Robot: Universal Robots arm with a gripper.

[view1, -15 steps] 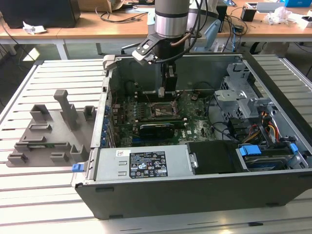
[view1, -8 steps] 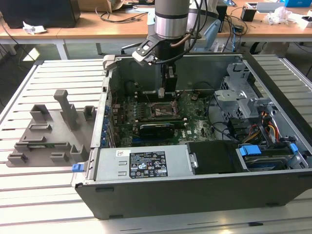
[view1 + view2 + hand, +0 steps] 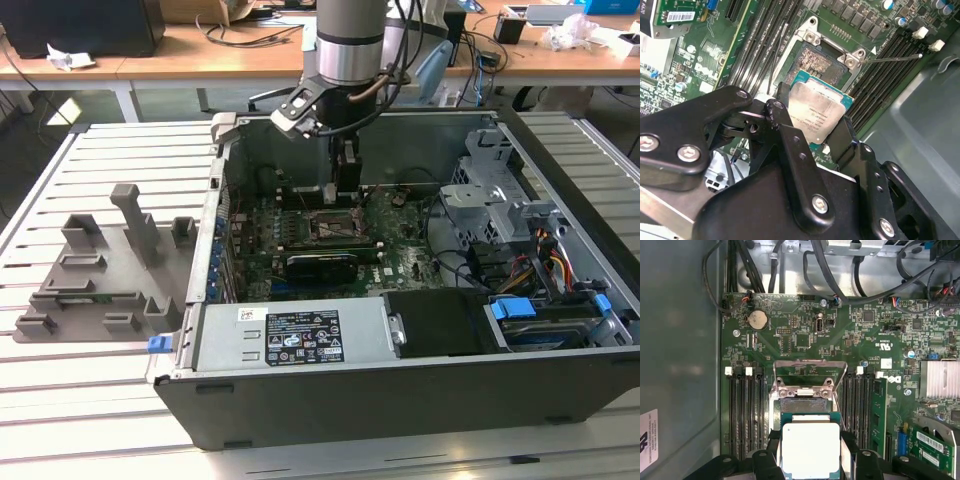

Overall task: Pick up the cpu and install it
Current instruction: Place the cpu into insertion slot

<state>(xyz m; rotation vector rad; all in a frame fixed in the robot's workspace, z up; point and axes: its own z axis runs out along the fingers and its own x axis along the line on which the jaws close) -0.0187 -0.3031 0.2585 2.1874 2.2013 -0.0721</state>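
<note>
The cpu is a flat square chip with a silver-grey top and a thin teal-green rim. My gripper is shut on it, with a black finger against each of two opposite edges. In the second wrist view the cpu hangs tilted just above and beside the open motherboard socket, whose metal load frame is folded back. In the exterior view my gripper reaches down into the open computer case, right over the socket.
The case lies open on a slatted white table. Memory slots flank the socket, with a power supply in front and a drive cage with cables on the exterior view's right. A grey holder tray sits outside on that view's left.
</note>
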